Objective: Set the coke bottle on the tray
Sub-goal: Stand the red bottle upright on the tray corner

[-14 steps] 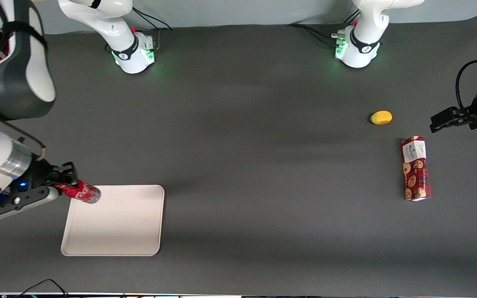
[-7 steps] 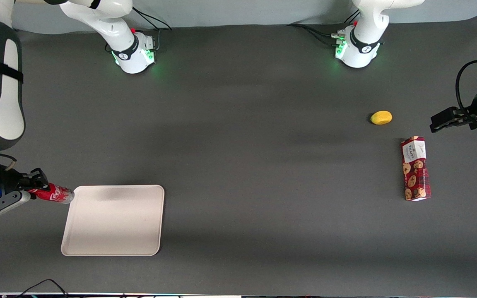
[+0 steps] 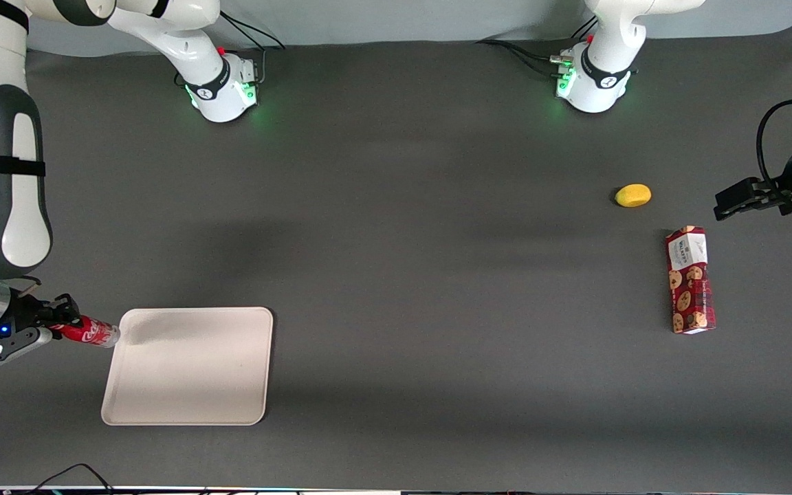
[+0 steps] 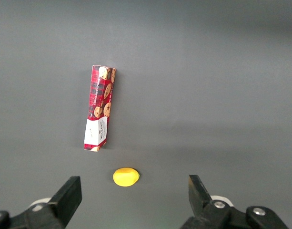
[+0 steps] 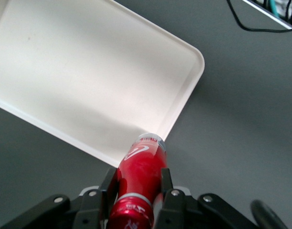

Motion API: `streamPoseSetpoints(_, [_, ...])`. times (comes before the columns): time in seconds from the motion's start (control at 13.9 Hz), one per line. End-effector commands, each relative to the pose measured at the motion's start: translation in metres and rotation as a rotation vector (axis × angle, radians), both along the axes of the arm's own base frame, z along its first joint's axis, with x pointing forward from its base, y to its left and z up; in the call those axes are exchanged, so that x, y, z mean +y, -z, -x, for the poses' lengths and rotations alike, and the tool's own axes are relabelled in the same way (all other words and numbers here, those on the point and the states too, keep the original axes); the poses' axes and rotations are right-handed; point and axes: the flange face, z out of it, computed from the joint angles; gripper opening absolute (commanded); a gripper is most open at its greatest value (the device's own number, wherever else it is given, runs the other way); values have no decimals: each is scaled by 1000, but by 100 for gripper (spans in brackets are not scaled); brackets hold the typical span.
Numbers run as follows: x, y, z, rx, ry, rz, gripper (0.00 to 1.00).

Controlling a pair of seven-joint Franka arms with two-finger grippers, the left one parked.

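At lower left, pincer (image 3: 59, 322) clenches the coke bottle (image 3: 89, 332) (held upright), base pointing at the tray (image 3: 190, 385) rim.

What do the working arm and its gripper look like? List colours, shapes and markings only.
The right arm has glossy white rounded shells with dark grey panels and a black band, ending in a silver metal wrist ring. The gripper by the tray's edge is black with a light grey body, bolt heads and a blue light.

Pincer (image 3: 59, 323) with coke bottle (image 3: 91, 333) beside tray (image 3: 190, 371) corner.
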Motion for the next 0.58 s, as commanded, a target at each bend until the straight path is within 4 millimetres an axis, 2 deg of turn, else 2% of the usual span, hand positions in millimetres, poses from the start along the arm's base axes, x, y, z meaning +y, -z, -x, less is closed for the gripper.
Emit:
streamPoseSetpoints(0.0, [-2,13,-9,-47,3,-29,0])
streamPoseSetpoints(0.29, [-2,38,-18,-87,-6,-22,0])
streamPoseSetpoints(0.5, [2,44,-23,-95,8,-47,0])
